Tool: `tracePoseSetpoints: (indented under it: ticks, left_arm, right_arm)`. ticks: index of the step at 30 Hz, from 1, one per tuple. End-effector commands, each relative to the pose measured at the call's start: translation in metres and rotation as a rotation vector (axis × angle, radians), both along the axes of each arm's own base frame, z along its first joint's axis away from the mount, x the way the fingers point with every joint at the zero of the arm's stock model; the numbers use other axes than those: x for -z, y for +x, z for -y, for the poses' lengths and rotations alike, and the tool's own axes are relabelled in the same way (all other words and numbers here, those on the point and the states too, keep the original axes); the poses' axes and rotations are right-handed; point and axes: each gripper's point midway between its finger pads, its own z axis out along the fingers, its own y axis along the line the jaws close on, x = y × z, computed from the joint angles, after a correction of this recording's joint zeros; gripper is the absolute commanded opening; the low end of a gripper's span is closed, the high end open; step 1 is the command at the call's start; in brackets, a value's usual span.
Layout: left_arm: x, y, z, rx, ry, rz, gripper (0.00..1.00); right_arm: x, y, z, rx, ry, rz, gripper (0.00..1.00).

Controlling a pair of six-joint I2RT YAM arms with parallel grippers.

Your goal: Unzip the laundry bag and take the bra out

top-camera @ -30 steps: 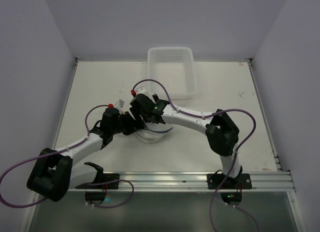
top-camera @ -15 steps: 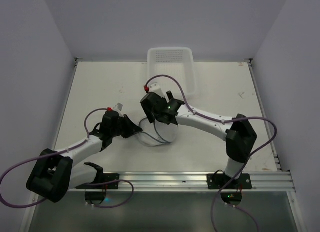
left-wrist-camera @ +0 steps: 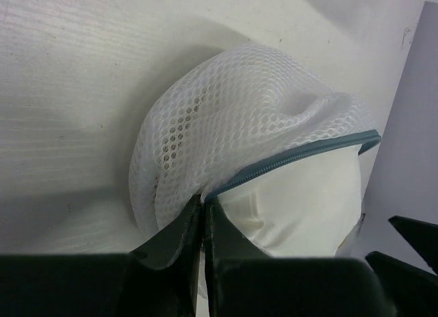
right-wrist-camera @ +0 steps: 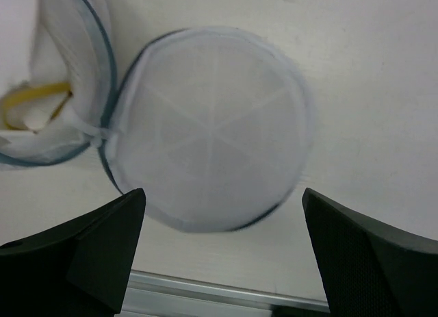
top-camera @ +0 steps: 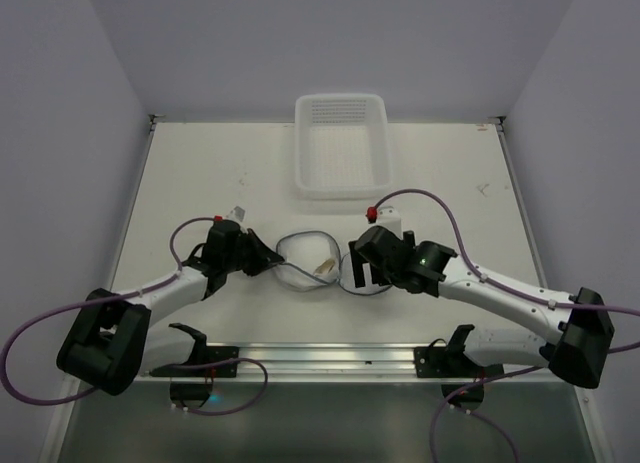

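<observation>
On the counter (top-camera: pixel 200 173), the laundry bag (top-camera: pixel 303 257) lies unzipped between my arms, its round lid (right-wrist-camera: pixel 212 125) flopped flat. My left end effector (left-wrist-camera: pixel 204 206) pinches the bag's zip rim (left-wrist-camera: pixel 294 158); I judge it should hold firm. My right end effector (right-wrist-camera: pixel 222 200), spread wide above the lid, should cross to the bra (left-wrist-camera: pixel 301 200) and take its tan strap (right-wrist-camera: pixel 34 101).

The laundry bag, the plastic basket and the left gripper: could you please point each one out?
laundry bag (left-wrist-camera: pixel 233 105), left wrist view, on its mesh dome.
plastic basket (top-camera: pixel 340 99), top external view, on its far rim.
left gripper (left-wrist-camera: pixel 204 202), left wrist view, between its closed fingertips.
</observation>
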Motion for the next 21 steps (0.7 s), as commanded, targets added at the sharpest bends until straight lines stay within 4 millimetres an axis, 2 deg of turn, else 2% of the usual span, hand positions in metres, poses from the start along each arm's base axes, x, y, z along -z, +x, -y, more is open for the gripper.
tracePoseSetpoints:
  ticks: [1,2,5,6,8,9,11,12,13,16,17,19,20,21]
  left_arm:
    - [-0.012,0.013,0.003,-0.005,-0.002,0.037,0.07]
    - [-0.013,0.014,0.003,-0.004,-0.001,0.038,0.07]
    - [-0.019,0.017,0.004,0.005,0.004,0.054,0.07]
    - [-0.022,0.018,0.004,0.009,0.004,0.06,0.07]
    - [-0.025,0.017,0.005,0.014,0.003,0.07,0.07]
    - [-0.027,0.018,0.005,0.017,0.002,0.075,0.07]
    - [-0.03,0.02,0.005,0.021,0.003,0.086,0.07]
    - [-0.032,0.02,0.006,0.028,0.003,0.089,0.07]
    - [-0.035,0.021,0.007,0.034,0.004,0.095,0.07]
    - [-0.039,0.021,0.008,0.047,0.007,0.105,0.07]
    - [-0.041,0.022,0.008,0.048,0.006,0.11,0.07]
    - [-0.044,0.021,0.007,0.051,0.01,0.119,0.07]
    - [-0.045,0.021,0.007,0.053,0.011,0.124,0.07]
    - [-0.045,0.02,0.007,0.06,0.018,0.124,0.07]
  right_arm:
    - [0.021,-0.018,0.013,0.081,0.054,-0.086,0.99]
    - [0.019,-0.019,0.017,0.09,0.058,-0.084,0.99]
    - [-0.011,-0.013,0.018,0.103,0.142,0.004,0.99]
    - [-0.036,-0.005,0.007,0.045,0.215,0.081,0.99]
    - [-0.059,-0.001,-0.013,-0.045,0.298,0.127,0.96]
    - [-0.08,0.007,-0.029,-0.109,0.349,0.184,0.95]
    - [-0.081,0.012,-0.053,-0.182,0.369,0.157,0.89]
    - [-0.094,0.018,-0.066,-0.216,0.391,0.172,0.87]
    - [-0.08,0.023,-0.077,-0.231,0.364,0.133,0.85]
    - [-0.076,0.035,-0.1,-0.269,0.393,0.127,0.84]
    - [-0.067,0.041,-0.11,-0.284,0.396,0.106,0.84]
    - [-0.062,0.047,-0.119,-0.299,0.394,0.092,0.84]
    - [-0.048,0.052,-0.124,-0.298,0.37,0.062,0.84]
    - [-0.05,0.056,-0.133,-0.318,0.385,0.06,0.84]
